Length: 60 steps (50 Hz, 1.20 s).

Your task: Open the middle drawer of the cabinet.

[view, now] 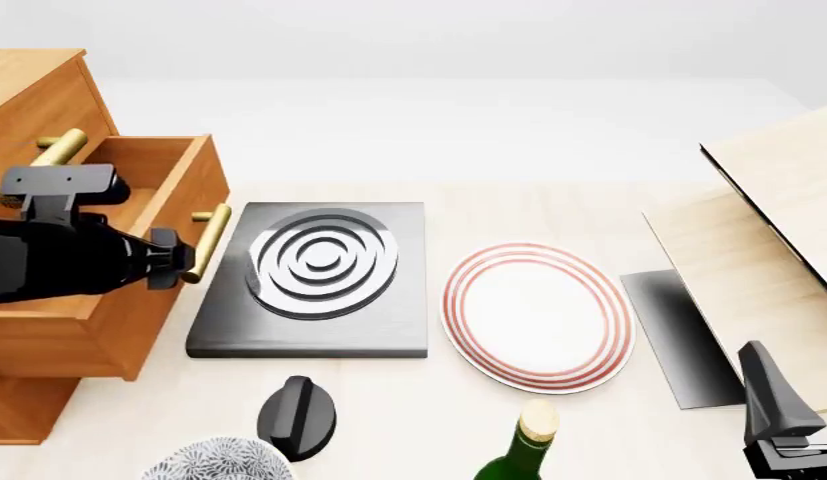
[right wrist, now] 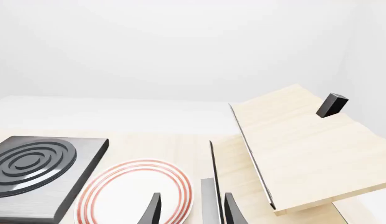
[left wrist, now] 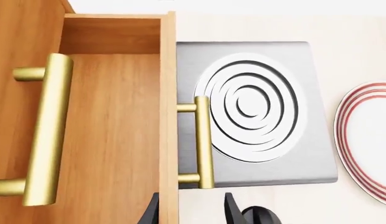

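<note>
Two jaws gape; smooth wooden middle drawer (view: pixel 120 300) juts, round brass bar (view: pixel 208 243) free.

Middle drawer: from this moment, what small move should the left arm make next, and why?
Probably back the left gripper straight off the brass handle. The middle drawer already stands well out of the cabinet, its front over the edge of the grey burner plate, and the fingers look spread with the handle ahead of the tips, not pinched. More pulling seems unneeded.
</note>
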Tool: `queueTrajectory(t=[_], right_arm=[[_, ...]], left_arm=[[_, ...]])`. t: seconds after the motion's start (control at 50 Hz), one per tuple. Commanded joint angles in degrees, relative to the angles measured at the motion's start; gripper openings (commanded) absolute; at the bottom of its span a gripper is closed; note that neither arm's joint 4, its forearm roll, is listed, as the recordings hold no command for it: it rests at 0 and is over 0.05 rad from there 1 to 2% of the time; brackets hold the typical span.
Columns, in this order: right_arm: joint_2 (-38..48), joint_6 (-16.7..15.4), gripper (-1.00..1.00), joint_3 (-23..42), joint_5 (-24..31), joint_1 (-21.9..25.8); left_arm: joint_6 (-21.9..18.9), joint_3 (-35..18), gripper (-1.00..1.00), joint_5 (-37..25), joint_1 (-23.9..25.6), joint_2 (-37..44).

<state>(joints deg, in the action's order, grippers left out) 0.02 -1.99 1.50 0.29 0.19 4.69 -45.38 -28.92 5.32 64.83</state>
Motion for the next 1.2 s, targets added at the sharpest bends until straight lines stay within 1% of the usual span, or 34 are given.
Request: queueTrajectory(t=[0.02,0.46,0.74,0.9,1.2], right_arm=[[0.0,0.4,1.00,-0.5,-0.1,0.2],[0.0,0.4,1.00,-0.5,-0.1,0.2],[0.0,0.4,1.00,-0.5,-0.1,0.2],[0.0,0.4,1.00,-0.5,-0.1,0.2],[0.0,0.4,1.00,-0.5,-0.1,0.2]], left_arm=[[-0.2,-0.2,1.00,1.0,2.4,0.7],[0.3,-0.9,1.00,1.5,6.5,2.2],[0.3,-1.1,1.00,0.8,7.5,1.7],[1.1,-1.4,1.00,1.0,9.5,2.3],[2.2,-2.0,1.00,1.0,12.0,2.7]])
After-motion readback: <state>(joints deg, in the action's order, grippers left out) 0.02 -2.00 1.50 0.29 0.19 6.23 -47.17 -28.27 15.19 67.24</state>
